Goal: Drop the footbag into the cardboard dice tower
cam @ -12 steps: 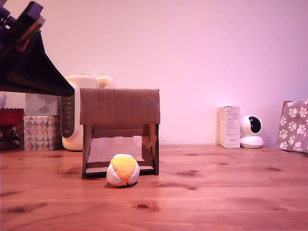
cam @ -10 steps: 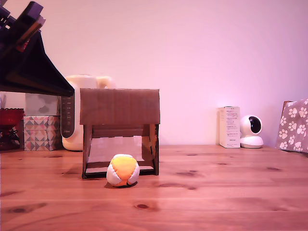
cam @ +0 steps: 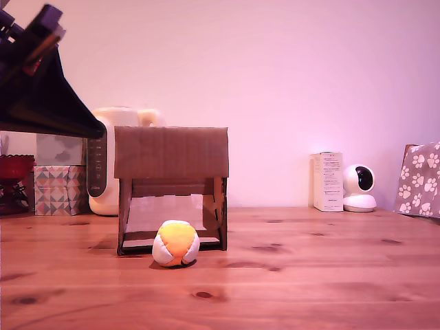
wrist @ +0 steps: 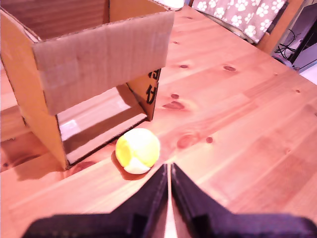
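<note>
Pincer [wrist: 170, 173] fingers sit nearly together, holding nothing, with the footbag [wrist: 138, 150] on the table [wrist: 247, 124] just ahead of the tips and the cardboard dice tower [wrist: 94, 54] right behind it. Descending without opening could nudge the soft ball under the tower's front opening.

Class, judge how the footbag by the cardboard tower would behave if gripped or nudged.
The footbag sags slightly flat on the table, so it probably squashes when gripped. Its stitched panels suggest a grippy, non-slippery cloth. Being roundish, it may roll a little, then settle.
</note>
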{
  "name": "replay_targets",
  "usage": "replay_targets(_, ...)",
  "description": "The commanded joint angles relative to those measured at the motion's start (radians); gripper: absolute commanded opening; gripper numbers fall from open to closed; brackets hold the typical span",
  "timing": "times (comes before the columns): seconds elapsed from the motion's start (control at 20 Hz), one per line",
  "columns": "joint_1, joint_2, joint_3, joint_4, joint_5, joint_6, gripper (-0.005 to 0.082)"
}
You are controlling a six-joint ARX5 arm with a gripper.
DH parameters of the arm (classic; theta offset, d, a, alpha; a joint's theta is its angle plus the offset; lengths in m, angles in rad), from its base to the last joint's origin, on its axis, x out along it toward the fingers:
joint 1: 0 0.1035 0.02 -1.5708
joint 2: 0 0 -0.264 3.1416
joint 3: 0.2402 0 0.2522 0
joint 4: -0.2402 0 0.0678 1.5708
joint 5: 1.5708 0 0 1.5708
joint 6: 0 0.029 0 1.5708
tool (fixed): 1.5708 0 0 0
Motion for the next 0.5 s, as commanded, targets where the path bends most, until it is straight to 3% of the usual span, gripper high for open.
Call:
replay_targets(0.0, 0.001, 0.003, -0.044, 0.053, -0.019, -0.004, -0.002)
replay_targets(0.25, -0.024, 0.003, -0.199, 0.301, -0.019, -0.062, -0.002)
replay_targets(0.45, -0.055, 0.005, -0.226, 0.325, -0.019, -0.084, -0.002)
